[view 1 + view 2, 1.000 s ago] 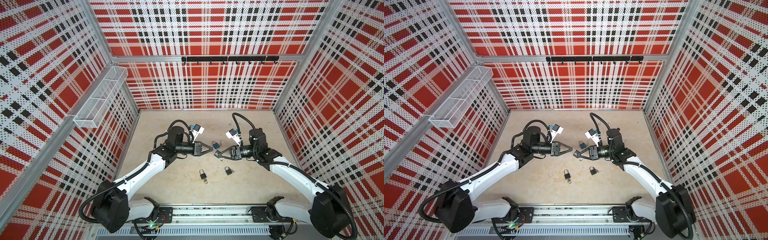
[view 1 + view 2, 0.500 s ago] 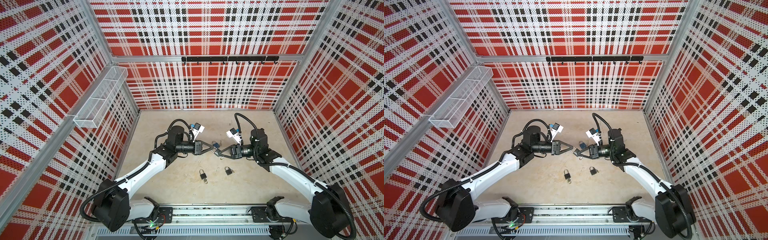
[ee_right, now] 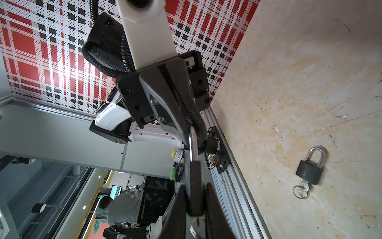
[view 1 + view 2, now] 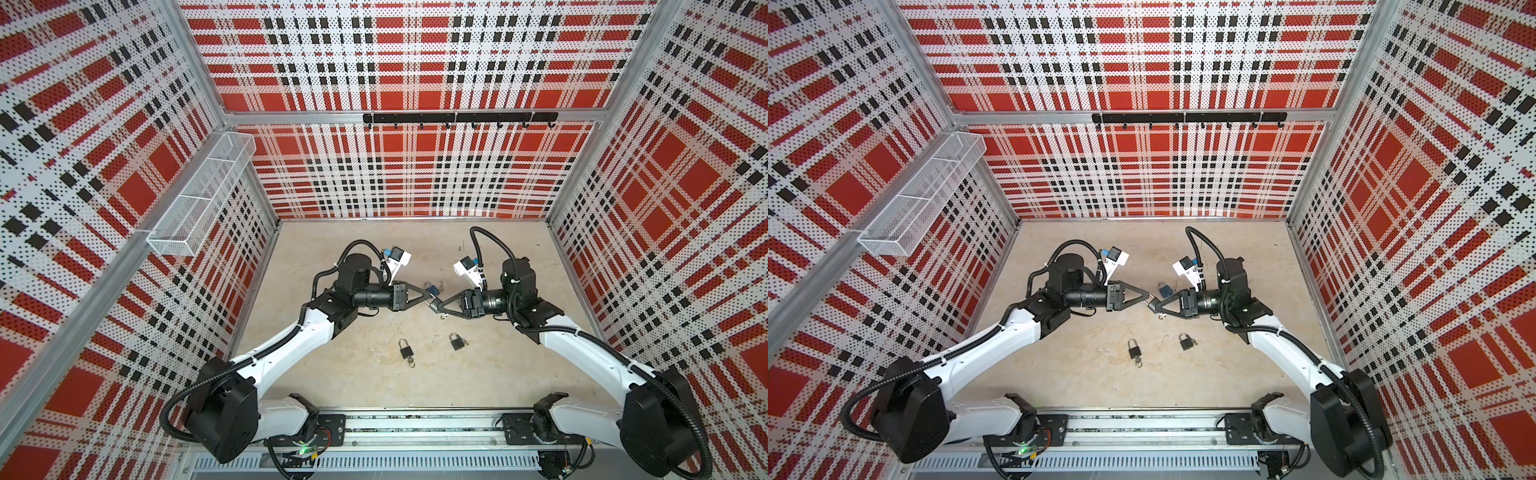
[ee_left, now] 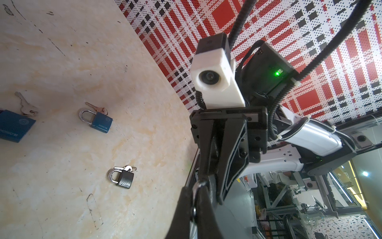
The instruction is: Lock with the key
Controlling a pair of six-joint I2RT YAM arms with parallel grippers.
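The black padlock (image 3: 195, 180) is held off the table (image 4: 498, 374): the right gripper (image 3: 195, 198) is clamped on its body, and the left gripper (image 5: 197, 186) is pinched tight on its shackle (image 3: 193, 142). I judge I'm at closing the shackle. Next comes a straight push toward the body, then a turn of the key. The key ring (image 3: 195, 226) under the padlock is cut off, and I see the shackle edge-on, so it may already be seated.

Bright even light, soft shadows, bowed edges; the close right end effector (image 3: 195, 203) seems slightly blurred.
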